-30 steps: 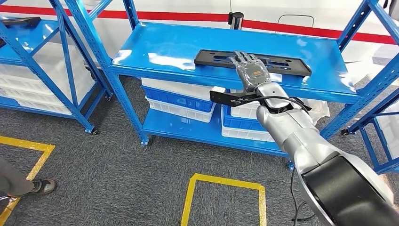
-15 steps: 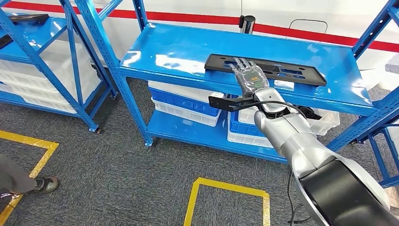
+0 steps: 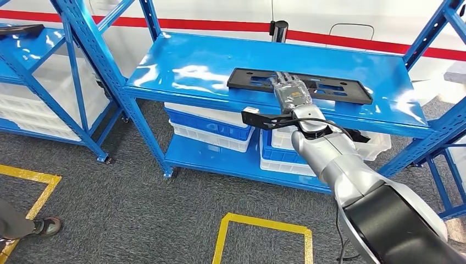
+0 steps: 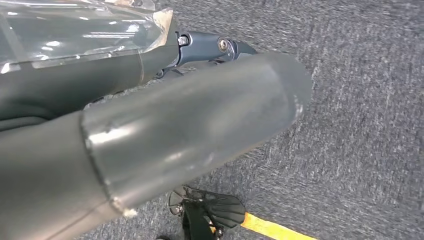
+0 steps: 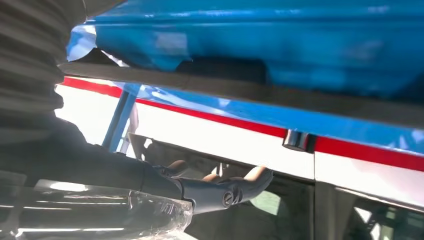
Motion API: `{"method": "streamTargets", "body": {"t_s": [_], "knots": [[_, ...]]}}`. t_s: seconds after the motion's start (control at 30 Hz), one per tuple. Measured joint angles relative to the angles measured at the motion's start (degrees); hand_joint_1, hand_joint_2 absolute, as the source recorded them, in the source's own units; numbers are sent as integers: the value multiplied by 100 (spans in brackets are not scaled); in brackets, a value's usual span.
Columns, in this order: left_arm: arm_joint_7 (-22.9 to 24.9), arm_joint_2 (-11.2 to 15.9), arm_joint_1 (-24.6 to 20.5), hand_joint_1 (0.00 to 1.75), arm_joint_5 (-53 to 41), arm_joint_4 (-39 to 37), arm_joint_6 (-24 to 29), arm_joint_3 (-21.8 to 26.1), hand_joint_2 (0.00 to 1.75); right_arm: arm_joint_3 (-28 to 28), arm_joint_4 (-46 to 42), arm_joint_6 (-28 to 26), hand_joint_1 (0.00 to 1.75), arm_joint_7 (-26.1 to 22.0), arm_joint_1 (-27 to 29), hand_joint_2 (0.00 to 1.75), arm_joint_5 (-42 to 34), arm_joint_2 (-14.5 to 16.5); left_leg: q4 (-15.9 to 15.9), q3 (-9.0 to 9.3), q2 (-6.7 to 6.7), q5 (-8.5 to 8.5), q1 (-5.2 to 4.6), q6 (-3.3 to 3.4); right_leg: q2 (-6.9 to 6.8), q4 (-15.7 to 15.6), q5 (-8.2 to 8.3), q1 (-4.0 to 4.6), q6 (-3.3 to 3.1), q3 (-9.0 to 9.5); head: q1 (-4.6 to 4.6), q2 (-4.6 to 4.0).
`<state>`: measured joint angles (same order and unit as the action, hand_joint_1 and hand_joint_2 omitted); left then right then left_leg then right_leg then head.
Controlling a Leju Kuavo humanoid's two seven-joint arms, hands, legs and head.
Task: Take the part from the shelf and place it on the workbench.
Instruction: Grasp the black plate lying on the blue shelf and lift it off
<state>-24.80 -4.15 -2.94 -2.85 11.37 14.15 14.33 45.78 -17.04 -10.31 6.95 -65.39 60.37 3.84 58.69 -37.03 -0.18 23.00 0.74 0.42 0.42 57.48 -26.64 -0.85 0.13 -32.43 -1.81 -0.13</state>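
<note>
A long, flat black plastic part with cut-out slots is seen lying along the top of a blue metal shelf, near its front edge. The robot's right hand is laid over the part's middle, fingers stretched forward over it; whether they are clamped on it cannot be told. The left hand is seen hanging above grey carpet; its finger state cannot be told. White and blue plastic crates are stacked beneath.
</note>
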Motion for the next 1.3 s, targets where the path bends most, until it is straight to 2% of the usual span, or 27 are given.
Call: {"method": "streamTargets", "body": {"t_s": [0.1,0.17,0.2,0.27,0.3,0.33,0.37,0.43,0.47,0.5,0.53,0.63,0.67,0.73,0.8,0.83,0.87,0.93,0.97,1.0,1.07,1.13,1.17,1.2,1.23,1.3], "knots": [[-2,-2,7,0,1,-2,2,6,0,-85,18,-10,0,45,-27,175,8,-26,-99,73,3,48,-27,87,-3,-11,-42,19,85,-9,1,0],[-6,-10,11,0,-2,-3,1,8,0,-139,21,-21,0,62,-55,175,12,-53,-163,136,4,45,-14,161,-13,222,-158,28,105,-126,9,0],[-8,-13,9,0,-4,-3,1,8,0,-160,25,-26,0,77,-65,175,18,-70,-188,169,5,48,-5,196,-17,515,-268,30,91,-283,13,0],[-9,-14,2,0,-10,-3,-7,9,0,-178,44,-31,0,126,-59,175,32,-114,-191,209,-3,82,-13,247,-16,1291,-495,27,59,-719,19,0],[-10,-16,3,0,-14,-3,-13,9,0,-190,58,-32,0,156,-43,175,38,-141,-190,233,-14,103,-15,254,-16,1563,-536,25,71,-897,19,0],[-10,-19,7,0,-19,-3,-21,9,0,-211,72,-33,0,187,-31,175,40,-168,-188,261,-25,129,-16,254,-17,1643,-495,21,105,-986,23,0],[-11,-23,13,0,-25,-3,-28,9,0,-243,81,-34,0,219,-28,175,43,-193,-185,296,-37,156,-15,245,-18,1488,-366,13,156,-957,26,0],[-16,-36,22,0,-33,-4,-34,9,0,-304,90,-36,0,264,-52,175,55,-238,-173,368,-47,222,-18,202,-36,720,23,-16,255,-666,33,0],[-21,-39,19,0,-37,-5,-35,9,0,-324,93,-36,0,275,-70,175,63,-256,-152,388,-50,263,-32,171,-42,364,178,-25,266,-509,35,0],[-26,-40,14,0,-38,-6,-35,9,0,-338,97,-36,0,281,-81,175,71,-269,-136,401,-51,300,-43,138,-47,138,265,-30,242,-404,33,0],[-31,-39,11,0,-40,-7,-35,8,0,-352,102,-36,0,287,-86,175,78,-283,-124,406,-50,330,-50,109,-47,42,291,-21,199,-354,33,0],[-38,-38,11,0,-46,-8,-34,9,0,-408,108,-40,0,322,-99,175,80,-315,-77,415,-32,412,-19,24,-24,26,268,-21,54,-305,24,0],[-39,-38,11,0,-55,-8,-34,9,0,-427,107,-43,0,330,-107,175,76,-320,61,362,-25,495,-8,-9,-17,18,258,-36,12,-279,12,0],[-40,-41,6,0,-75,-9,-33,8,0,-453,108,-46,0,335,-110,175,68,-321,687,50,-13,778,6,-69,-11,12,224,-42,-52,-228,-6,0],[-40,-43,9,0,-86,-11,-33,8,0,-460,110,-46,0,335,-87,175,67,-321,1417,-401,-8,1012,13,-100,-10,14,190,-23,-90,-194,-10,0],[-40,-44,13,0,-90,-13,-33,8,0,-460,112,-47,0,333,-65,175,67,-321,1548,-531,-8,977,13,-95,-7,14,172,-11,-100,-172,-11,0],[-40,-44,16,0,-96,-14,-34,8,0,-461,113,-50,0,331,-40,175,67,-322,1467,-554,-7,832,11,-76,-3,14,153,-2,-103,-144,-11,0],[-43,-44,14,0,-112,-16,-36,8,0,-462,113,-64,0,326,-4,175,67,-322,730,-288,-7,323,-10,14,6,10,105,17,-96,-71,-11,0],[-45,-42,9,0,-117,-16,-38,8,0,-462,113,-77,0,324,2,175,66,-322,353,-121,-2,147,-30,64,10,11,80,37,-80,-45,-8,0],[-46,-42,3,0,-120,-16,-41,7,0,-462,113,-88,0,323,5,175,64,-322,79,4,3,44,-52,107,14,9,58,50,-59,-30,-8,0],[-50,-42,-5,0,-122,-16,-49,7,0,-463,114,-103,0,318,19,175,60,-325,-68,77,11,56,-89,156,17,0,28,62,-10,-21,-4,0],[-57,-51,-4,0,-122,-16,-58,7,0,-472,115,-110,0,306,33,175,57,-330,-136,127,14,36,-86,202,2,19,0,70,37,-30,-2,0],[-61,-57,-4,0,-122,-17,-63,8,0,-481,115,-115,0,294,35,175,56,-336,-185,165,19,20,-74,232,-10,124,-53,77,44,-80,2,0],[-64,-64,-5,0,-122,-17,-66,8,0,-491,116,-123,0,280,37,175,56,-343,-231,208,24,5,-58,258,-21,342,-147,84,39,-189,5,0],[-66,-70,-8,0,-123,-18,-69,8,0,-502,119,-131,0,260,50,175,57,-351,-254,232,28,3,-48,278,-29,687,-280,73,23,-364,9,0],[-66,-75,-14,0,-125,-18,-69,8,0,-524,127,-144,0,226,108,175,60,-360,-258,256,18,18,-47,295,-28,1438,-523,59,18,-786,11,0]]}}
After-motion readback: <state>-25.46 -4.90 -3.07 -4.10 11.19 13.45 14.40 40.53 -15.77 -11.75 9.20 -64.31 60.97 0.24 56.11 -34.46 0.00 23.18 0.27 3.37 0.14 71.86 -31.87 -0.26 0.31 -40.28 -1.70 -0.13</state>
